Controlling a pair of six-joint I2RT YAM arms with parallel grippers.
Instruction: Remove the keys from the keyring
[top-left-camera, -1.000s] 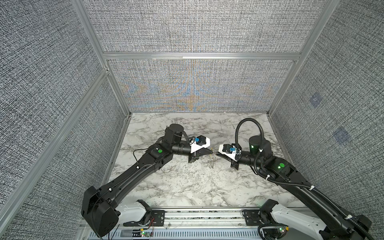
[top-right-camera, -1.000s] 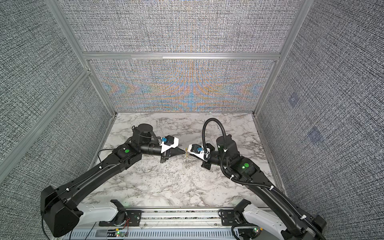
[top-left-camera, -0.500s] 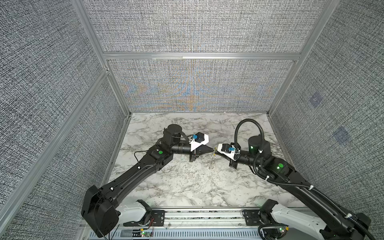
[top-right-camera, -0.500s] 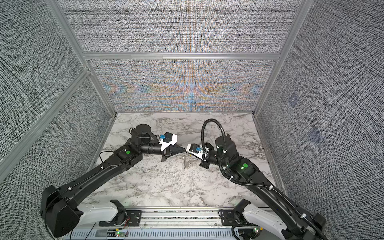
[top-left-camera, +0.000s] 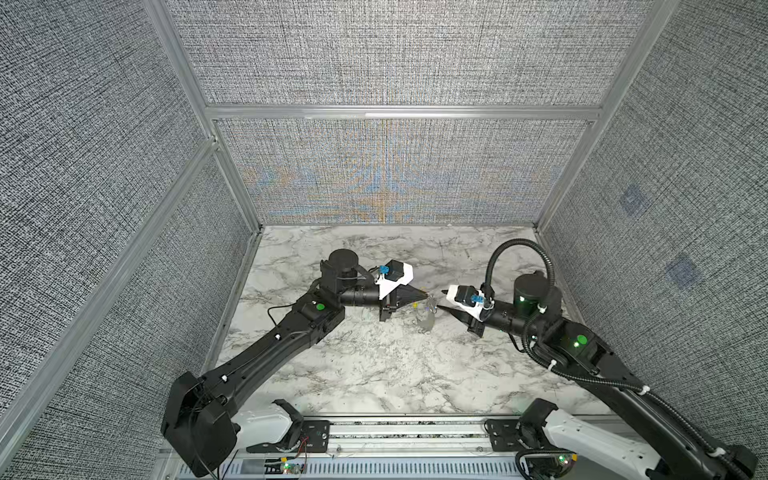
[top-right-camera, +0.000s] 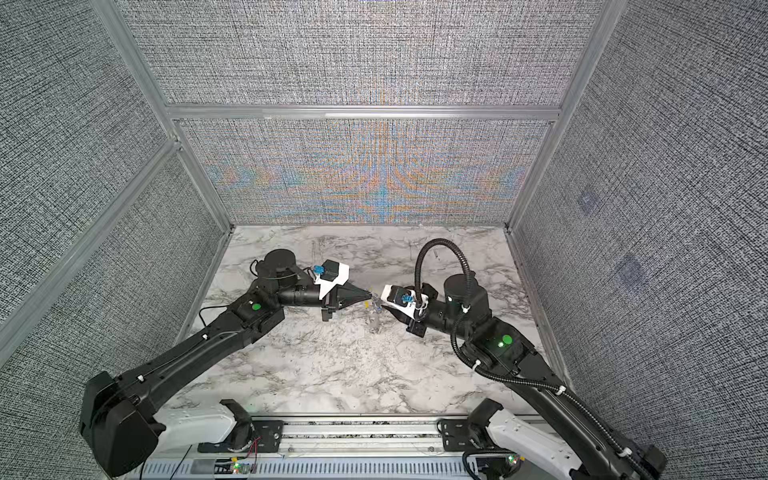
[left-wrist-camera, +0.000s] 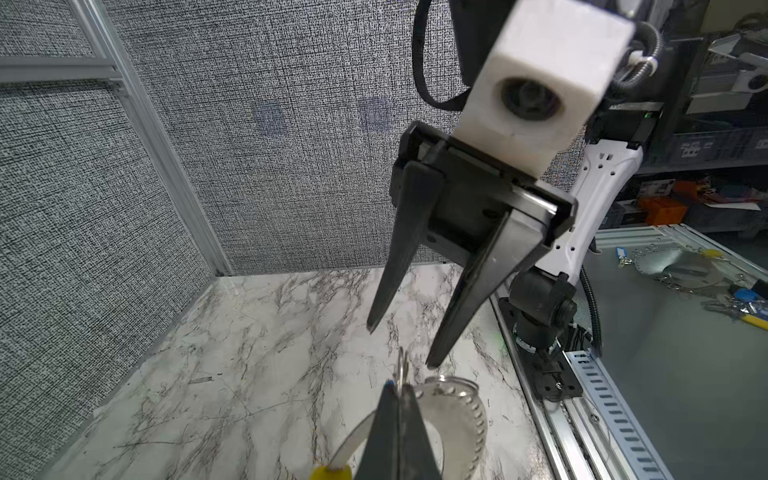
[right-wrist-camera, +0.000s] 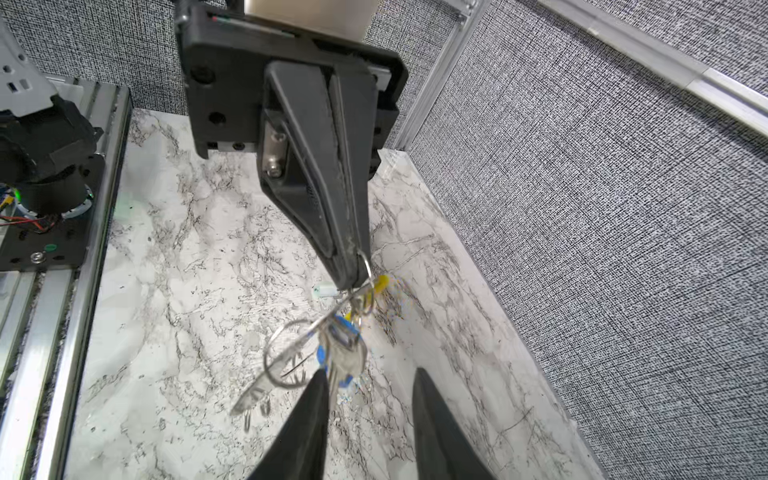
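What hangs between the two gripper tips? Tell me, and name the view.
The keyring with the keys dangles there, pinched by the shut left gripper, just ahead of the open right gripper. The right wrist view shows it clearest.

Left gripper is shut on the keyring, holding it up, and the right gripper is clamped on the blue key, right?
Not quite: the right gripper is open, its jaws apart and not closed on the blue key, as the right wrist view shows. The rest stands.

White marble tabletop (top-left-camera: 374, 374), grey woven walls (top-left-camera: 395, 54), aluminium frame bar (top-left-camera: 399, 112), slotted front rail (top-left-camera: 399, 432)
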